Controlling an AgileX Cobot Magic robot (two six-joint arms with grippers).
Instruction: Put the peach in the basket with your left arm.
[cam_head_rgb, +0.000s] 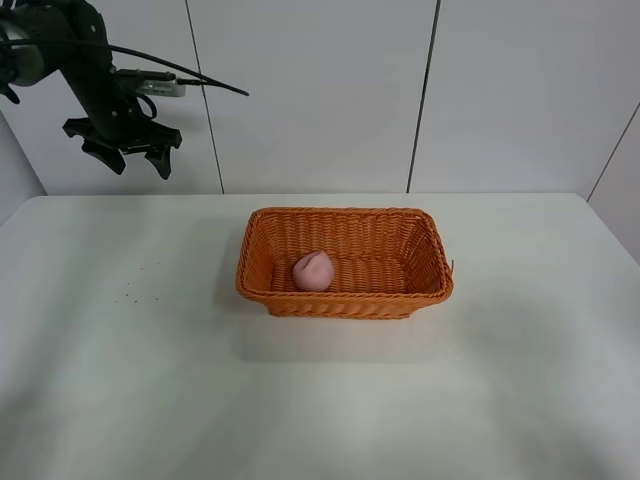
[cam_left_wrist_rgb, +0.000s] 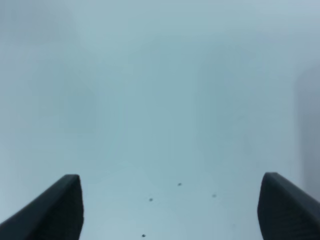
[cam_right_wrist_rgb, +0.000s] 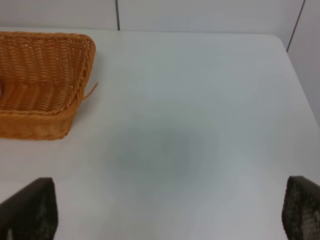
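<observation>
Two dark fingertips (cam_right_wrist_rgb: 30, 210) are all that shows of the right claw (cam_right_wrist_rgb: 167, 212), wide apart with nothing between them. It looks over the table (cam_head_rgb: 150, 400) past the basket's right end and lies outside the high view. In mid-table the peach (cam_head_rgb: 313, 271) lies inside the basket (cam_head_rgb: 345, 302), toward its left end and close to the near wall, whose rim hides where fruit meets weave. So placed, the task looks done to me. Left of the basket a few dark specks (cam_head_rgb: 128, 290) dot the table, too small to identify. Farther back, high over the far left corner, hangs the left claw (cam_head_rgb: 138, 165), jaws apart and empty, well clear of the basket. That seems a fitting place with nothing left to carry. Its own view is hazy, and the left arm (cam_head_rgb: 85, 60) is cut off by the frame.
</observation>
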